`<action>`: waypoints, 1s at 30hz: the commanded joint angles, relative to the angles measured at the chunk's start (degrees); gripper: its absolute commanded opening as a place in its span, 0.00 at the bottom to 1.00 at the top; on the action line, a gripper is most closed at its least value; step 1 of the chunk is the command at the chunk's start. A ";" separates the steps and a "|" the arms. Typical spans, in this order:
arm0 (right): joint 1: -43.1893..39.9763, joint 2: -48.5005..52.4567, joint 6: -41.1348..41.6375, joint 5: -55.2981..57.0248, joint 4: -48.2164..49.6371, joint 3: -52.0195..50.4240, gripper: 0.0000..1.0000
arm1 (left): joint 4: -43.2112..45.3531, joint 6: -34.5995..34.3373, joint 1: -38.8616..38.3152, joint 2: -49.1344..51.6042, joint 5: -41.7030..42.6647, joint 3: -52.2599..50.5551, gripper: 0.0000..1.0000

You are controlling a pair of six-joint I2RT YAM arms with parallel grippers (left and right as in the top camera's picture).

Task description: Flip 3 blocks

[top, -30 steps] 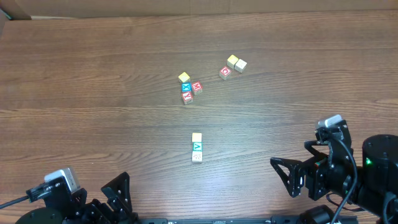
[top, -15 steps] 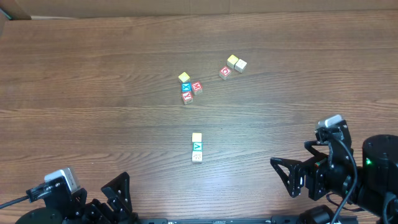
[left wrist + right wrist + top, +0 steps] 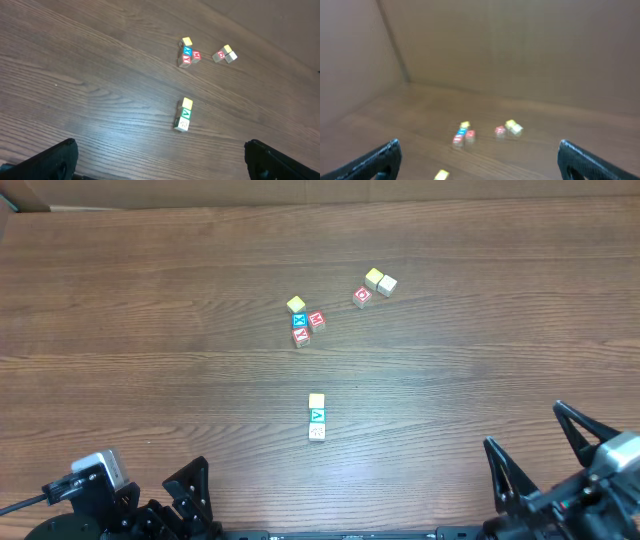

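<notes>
Grippers both spread wide and empty; three task blocks in one touching row on the table.
Left gripper (image 3: 160,152): jaws apart, nothing between them, high over the robot's edge of the table (image 3: 150,340), left of the green V block (image 3: 317,416) and well apart from it. Right gripper (image 3: 525,428): jaws apart, nothing held, right of the green V block, well apart. Green V block: middle of the row, V face up. Pale yellow block (image 3: 317,400): touching the green V block's far side. Cream block (image 3: 317,432): touching its near side, faint mark on top. Four-cube cluster (image 3: 303,320): well beyond the green V block; one yellow, one blue-lettered, two red-lettered. Three-cube cluster (image 3: 374,286): beyond the green V block and to its right; one red-lettered, one yellow, one cream.
</notes>
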 commanded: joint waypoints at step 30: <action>-11.13 -16.15 4.61 4.42 46.97 -58.82 1.00 | 0.13 1.07 -0.37 -0.44 -0.79 0.48 1.00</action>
